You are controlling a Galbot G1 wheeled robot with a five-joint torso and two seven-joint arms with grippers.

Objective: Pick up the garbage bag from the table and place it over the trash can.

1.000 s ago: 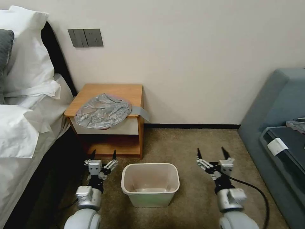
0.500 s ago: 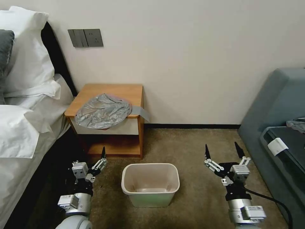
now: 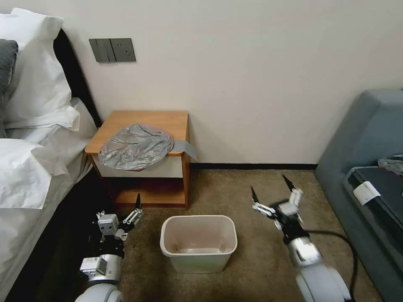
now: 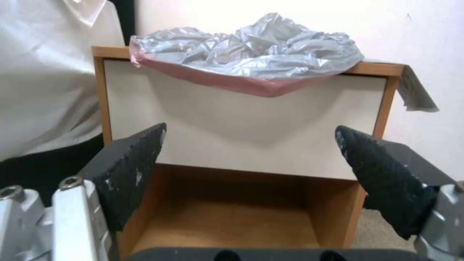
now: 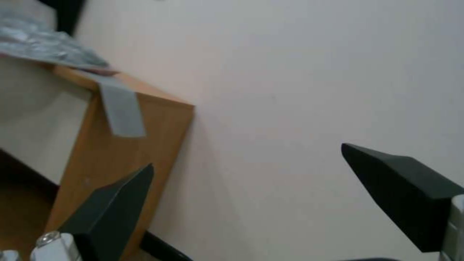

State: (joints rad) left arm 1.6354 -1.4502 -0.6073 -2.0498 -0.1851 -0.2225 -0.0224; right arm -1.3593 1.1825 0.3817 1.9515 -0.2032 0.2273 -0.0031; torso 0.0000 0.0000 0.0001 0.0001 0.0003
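Both pincers spread wide, nothing in them. Left gripper hangs low in front of the table, with the garbage bag up above it, drooping over the drawer edge. Right gripper floats over open carpet, trash can between the two arms, sofa off to its right

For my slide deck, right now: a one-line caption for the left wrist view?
Open left tool faces the table, the garbage bag draped over its front edge.

Crinkled glossy plastic garbage bag, smooth wooden table, matt plastic trash can
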